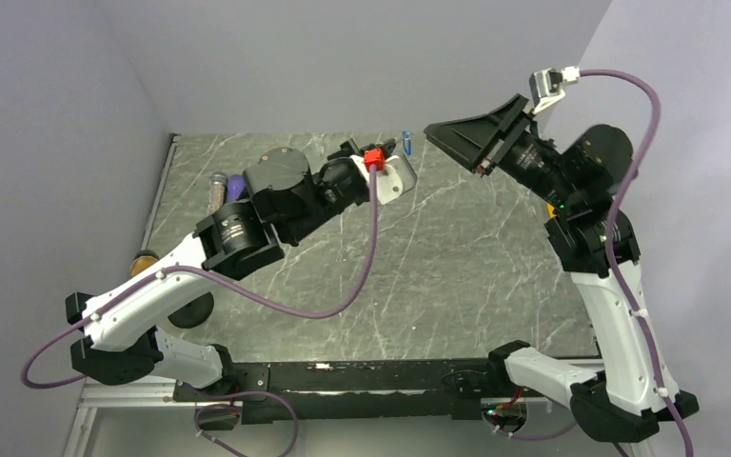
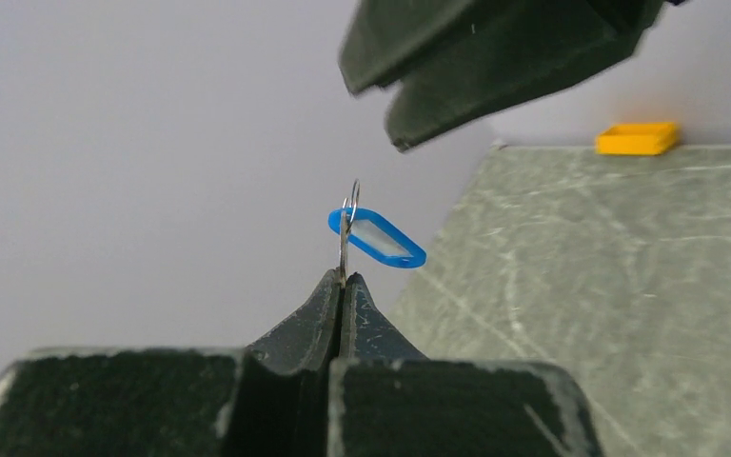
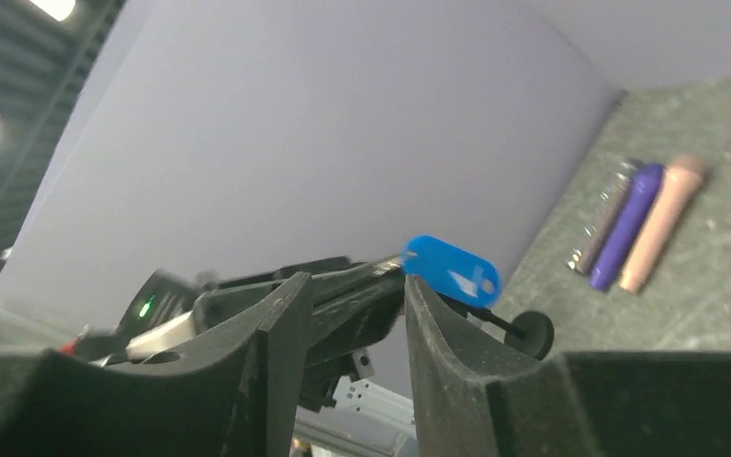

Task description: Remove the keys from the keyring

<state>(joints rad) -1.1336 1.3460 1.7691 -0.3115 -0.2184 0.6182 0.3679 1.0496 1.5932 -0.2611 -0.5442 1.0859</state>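
Observation:
The key is a thin silvery metal part with a small wire ring (image 2: 352, 195) at its top, and a bright-blue tag hangs on the ring. My left gripper (image 2: 343, 278) is shut on the silvery part and holds the key up in the air above the table's far side. The tag also shows in the top view (image 1: 405, 141) and the right wrist view (image 3: 450, 268). My right gripper (image 3: 354, 281) is open and empty. Its fingertips (image 2: 409, 129) hang just above and right of the key, not touching it.
Brown, purple and peach cylinders (image 3: 628, 224) lie side by side at the table's far left by the wall (image 1: 217, 190). An orange block (image 2: 638, 138) sits at the table's edge. A gold round thing (image 1: 143, 262) lies left of my left arm. Grey walls close three sides.

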